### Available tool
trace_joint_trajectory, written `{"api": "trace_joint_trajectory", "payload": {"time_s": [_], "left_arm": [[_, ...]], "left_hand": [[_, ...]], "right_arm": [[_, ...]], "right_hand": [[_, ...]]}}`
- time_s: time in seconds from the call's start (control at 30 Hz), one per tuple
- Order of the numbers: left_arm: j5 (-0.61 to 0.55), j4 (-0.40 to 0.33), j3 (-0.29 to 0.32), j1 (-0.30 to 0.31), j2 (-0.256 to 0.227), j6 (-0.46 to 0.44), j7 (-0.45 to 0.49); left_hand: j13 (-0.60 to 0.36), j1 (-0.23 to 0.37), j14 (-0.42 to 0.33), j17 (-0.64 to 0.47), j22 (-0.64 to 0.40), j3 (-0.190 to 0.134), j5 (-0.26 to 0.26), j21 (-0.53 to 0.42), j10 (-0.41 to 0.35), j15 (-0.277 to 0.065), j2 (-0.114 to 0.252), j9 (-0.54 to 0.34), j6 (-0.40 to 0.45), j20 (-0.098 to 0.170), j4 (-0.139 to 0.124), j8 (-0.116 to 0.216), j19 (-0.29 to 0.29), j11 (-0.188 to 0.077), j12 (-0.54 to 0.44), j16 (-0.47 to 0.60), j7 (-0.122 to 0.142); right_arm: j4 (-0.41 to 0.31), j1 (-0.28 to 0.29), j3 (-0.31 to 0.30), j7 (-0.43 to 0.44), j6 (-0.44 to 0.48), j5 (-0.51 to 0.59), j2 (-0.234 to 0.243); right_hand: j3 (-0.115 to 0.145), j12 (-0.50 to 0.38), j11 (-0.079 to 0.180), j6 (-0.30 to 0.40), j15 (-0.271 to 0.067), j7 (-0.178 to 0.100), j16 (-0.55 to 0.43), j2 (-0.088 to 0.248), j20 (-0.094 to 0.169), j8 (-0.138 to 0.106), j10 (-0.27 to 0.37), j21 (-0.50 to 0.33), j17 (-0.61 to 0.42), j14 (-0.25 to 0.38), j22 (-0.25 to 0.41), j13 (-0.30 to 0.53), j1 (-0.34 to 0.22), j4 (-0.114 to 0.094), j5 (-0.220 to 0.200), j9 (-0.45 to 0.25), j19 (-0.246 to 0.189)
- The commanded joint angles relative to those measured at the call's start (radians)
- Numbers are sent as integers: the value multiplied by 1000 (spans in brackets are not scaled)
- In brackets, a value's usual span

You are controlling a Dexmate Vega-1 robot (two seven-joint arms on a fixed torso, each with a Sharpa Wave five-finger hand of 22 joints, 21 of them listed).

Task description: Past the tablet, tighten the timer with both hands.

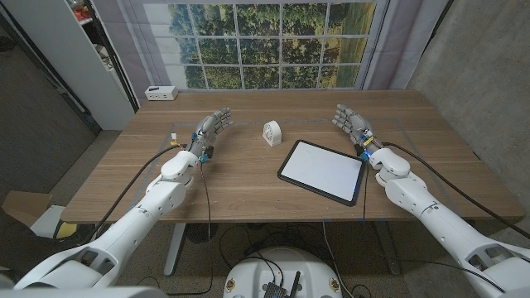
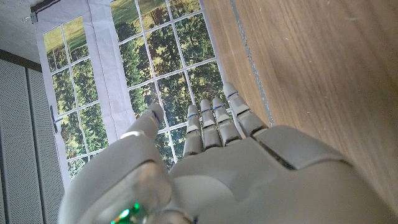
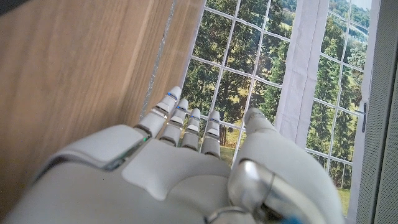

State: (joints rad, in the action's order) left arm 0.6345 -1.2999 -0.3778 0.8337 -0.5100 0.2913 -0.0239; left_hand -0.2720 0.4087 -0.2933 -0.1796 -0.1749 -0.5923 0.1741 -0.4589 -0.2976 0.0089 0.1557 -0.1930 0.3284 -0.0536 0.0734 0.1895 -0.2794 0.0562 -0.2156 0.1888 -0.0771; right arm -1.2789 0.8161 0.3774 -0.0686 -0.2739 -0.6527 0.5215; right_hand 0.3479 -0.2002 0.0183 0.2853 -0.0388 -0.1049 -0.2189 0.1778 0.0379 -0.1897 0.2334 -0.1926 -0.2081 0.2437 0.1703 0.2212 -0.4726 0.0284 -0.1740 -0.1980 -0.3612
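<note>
On the wooden table (image 1: 248,186), tablet (image 1: 321,170) beside timer (image 1: 272,132).

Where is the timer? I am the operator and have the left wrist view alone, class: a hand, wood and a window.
Observer: The timer stands on the table, between the two hands, just beyond the tablet's far left corner.
Operator: Is anything holding it?
Observer: No. The left hand is apart from it, fingers spread, holding nothing.
Operator: And the other hand?
Observer: The right hand is open too, beyond the tablet's right side.
</note>
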Motion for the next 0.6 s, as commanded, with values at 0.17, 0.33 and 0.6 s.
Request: {"api": "trace_joint_trajectory", "payload": {"time_s": [0.17,0.33,0.6], "left_arm": [[-35,-3,-11,-15,-31,-9,-12],[-29,5,-11,-18,-40,-20,-26],[-37,12,-10,-19,-50,-17,-29]], "left_hand": [[1,46,3,3,-5,-18,7,9,6,-6,-7,-1,-9,-8,39,2,8,-9,0,-2,19],[-1,73,9,4,-4,-23,8,16,4,-9,-9,-2,-9,-7,64,4,13,-20,-4,-3,30],[-5,89,11,3,-5,-22,7,21,-2,-11,-10,-4,8,-6,76,12,16,-24,-11,-2,34]], "right_arm": [[48,-86,47,-132,40,36,48],[15,-128,93,-170,77,118,107],[-53,-177,138,-217,138,203,174]], "right_hand": [[13,-15,0,18,-76,3,-11,-3,4,-11,30,-9,-1,27,2,4,-12,3,-7,-5,-22],[25,-12,8,8,-77,-7,-9,-3,1,-7,24,-11,3,28,3,5,-34,24,-11,-4,-30],[34,2,29,-27,-83,-31,2,-4,-11,2,-20,-4,3,-4,4,8,-55,47,-17,-4,-15]]}}
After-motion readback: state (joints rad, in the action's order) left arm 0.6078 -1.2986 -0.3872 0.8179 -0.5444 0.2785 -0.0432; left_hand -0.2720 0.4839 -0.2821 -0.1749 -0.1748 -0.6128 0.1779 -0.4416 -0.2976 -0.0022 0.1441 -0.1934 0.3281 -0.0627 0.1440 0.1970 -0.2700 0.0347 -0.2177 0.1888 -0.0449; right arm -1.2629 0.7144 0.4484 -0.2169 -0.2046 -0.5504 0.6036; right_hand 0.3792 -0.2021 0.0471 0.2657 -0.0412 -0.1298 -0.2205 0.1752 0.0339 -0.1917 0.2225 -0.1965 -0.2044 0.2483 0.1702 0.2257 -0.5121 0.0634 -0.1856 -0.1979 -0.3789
